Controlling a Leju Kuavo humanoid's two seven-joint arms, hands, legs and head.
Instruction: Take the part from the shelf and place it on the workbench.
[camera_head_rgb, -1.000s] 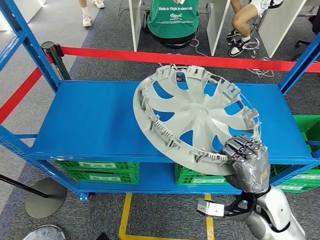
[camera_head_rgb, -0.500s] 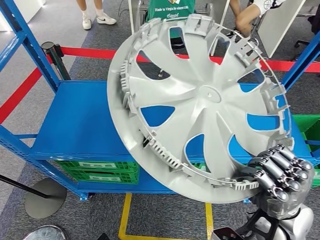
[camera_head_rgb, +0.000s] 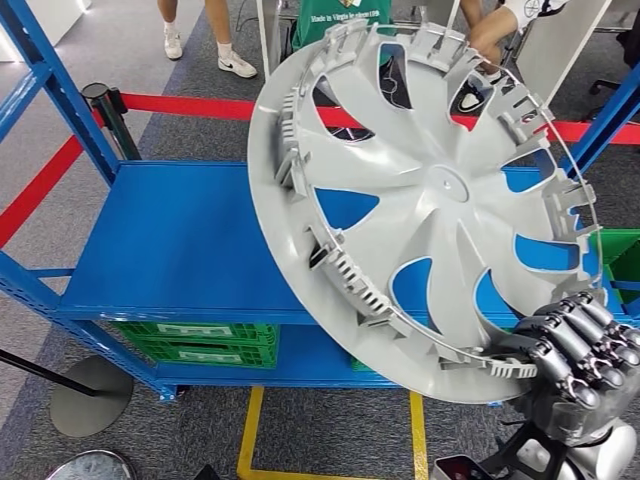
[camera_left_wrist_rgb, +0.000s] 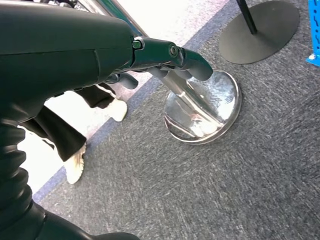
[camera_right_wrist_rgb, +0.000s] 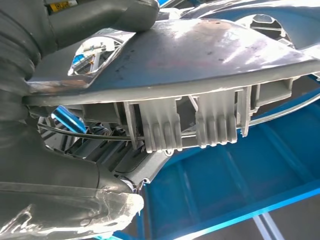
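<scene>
The part is a large grey plastic wheel cover (camera_head_rgb: 423, 200) with spokes and clips around its rim. My right hand (camera_head_rgb: 581, 365) grips its lower right edge and holds it tilted in the air, above and in front of the blue shelf (camera_head_rgb: 173, 250). In the right wrist view the cover's rim (camera_right_wrist_rgb: 196, 75) sits between the thumb and fingers of my right hand (camera_right_wrist_rgb: 71, 200), with blue shelf beyond. My left hand (camera_left_wrist_rgb: 166, 55) hangs low over the grey carpet, fingers stretched out and holding nothing.
Green crates (camera_head_rgb: 204, 340) fill the shelf's lower level. A red barrier belt (camera_head_rgb: 189, 105) runs behind it, and people sit and walk beyond. A dark stanchion base (camera_head_rgb: 87, 395) and yellow floor line (camera_head_rgb: 249, 430) lie in front. A chrome base (camera_left_wrist_rgb: 203, 107) is near my left hand.
My right hand has lifted the wheel cover off the shelf, up and toward the camera, then a little to the right. A person's feet at the back stepped right.
</scene>
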